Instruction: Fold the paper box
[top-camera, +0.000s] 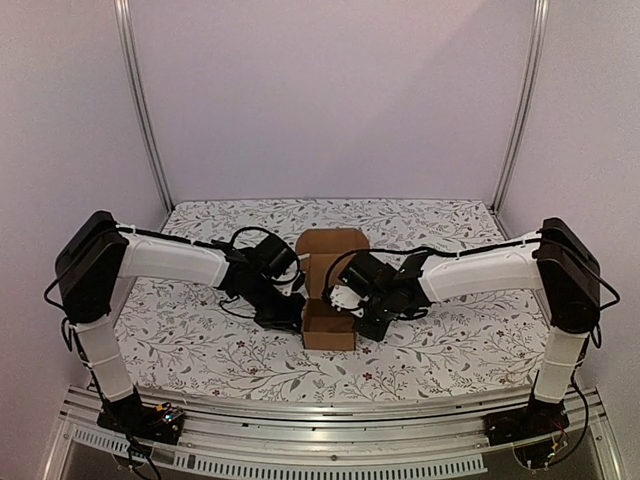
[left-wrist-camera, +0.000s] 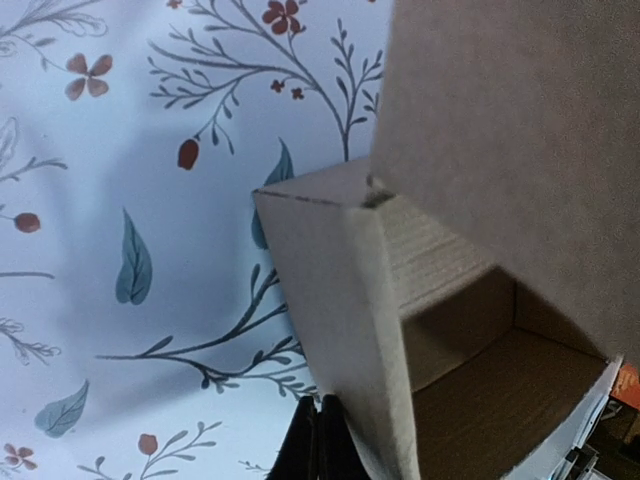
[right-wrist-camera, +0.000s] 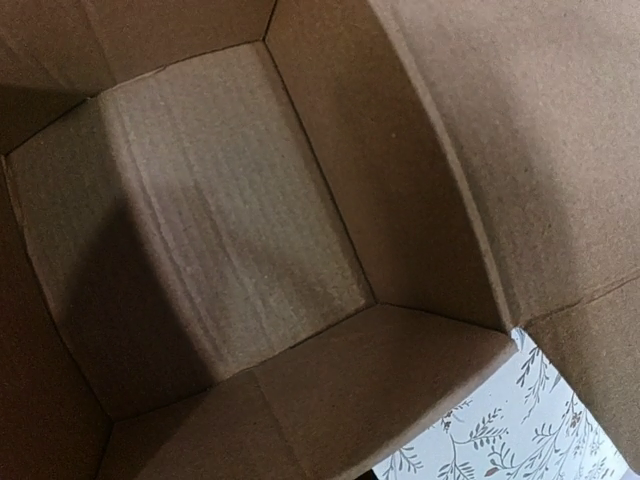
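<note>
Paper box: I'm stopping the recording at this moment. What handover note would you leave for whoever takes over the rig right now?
Left claw: shut, empty, tips beside an outer wall of the box.
Right claw: shut, at the box's right side; no grip shows.
Paper box: mid-table on the floral cloth, between the claws.
Done: walls up, bottom formed, top open.
Left: the lid flap stands up at the far side; likely fold it down and tuck it.

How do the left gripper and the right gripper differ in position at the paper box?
The left gripper sits outside the paper box, beside its left wall; the right gripper sits outside it too, beside its right wall. The left gripper's fingers show in its wrist view; the right gripper's do not. Both are shut.
</note>
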